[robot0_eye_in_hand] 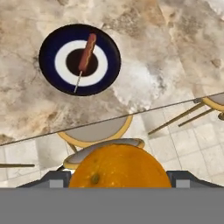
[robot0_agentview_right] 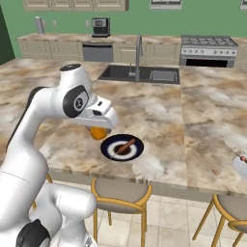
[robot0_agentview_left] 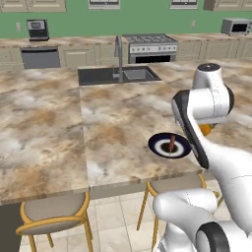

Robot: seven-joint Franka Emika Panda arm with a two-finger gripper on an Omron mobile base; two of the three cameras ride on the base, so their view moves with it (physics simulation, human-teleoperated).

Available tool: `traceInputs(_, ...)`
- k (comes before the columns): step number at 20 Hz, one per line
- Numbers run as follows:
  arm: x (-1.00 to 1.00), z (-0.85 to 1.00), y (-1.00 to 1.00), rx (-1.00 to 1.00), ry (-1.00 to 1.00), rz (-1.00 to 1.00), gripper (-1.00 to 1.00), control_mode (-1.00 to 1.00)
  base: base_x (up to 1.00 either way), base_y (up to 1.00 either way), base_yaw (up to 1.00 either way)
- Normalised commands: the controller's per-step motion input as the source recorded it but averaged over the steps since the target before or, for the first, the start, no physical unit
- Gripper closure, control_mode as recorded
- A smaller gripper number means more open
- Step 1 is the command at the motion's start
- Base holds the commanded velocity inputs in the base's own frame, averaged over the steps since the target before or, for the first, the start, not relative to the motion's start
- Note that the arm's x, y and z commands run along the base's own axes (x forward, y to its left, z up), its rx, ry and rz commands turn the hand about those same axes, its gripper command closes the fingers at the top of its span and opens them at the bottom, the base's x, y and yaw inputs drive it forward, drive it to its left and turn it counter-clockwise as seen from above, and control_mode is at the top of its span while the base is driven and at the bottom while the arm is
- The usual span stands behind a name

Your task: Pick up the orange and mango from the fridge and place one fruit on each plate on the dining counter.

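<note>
Orange [robot0_eye_in_hand: 119, 167] in hand [robot0_eye_in_hand: 119, 180], no legible writing.

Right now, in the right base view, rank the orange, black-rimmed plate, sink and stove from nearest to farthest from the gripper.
1. Orange: held in the gripper.
2. Black-rimmed plate: just right, on the dining counter.
3. Sink: behind, mid-counter.
4. Stove: far wall, right.

gripper [robot0_eye_in_hand: 119, 178] clamped, arm bent forward
</note>
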Motion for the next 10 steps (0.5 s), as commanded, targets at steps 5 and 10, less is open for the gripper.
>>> traceInputs(5, 0.73, -0.72, -0.19, 0.05, 0.17, 0.00, 1.00, -1.00, 0.00, 0.00, 0.00)
traceInputs(10, 0.64, -0.80, -0.30, 0.10, 0.03, 0.00, 1.00, -1.00, 0.00, 0.00, 0.00)
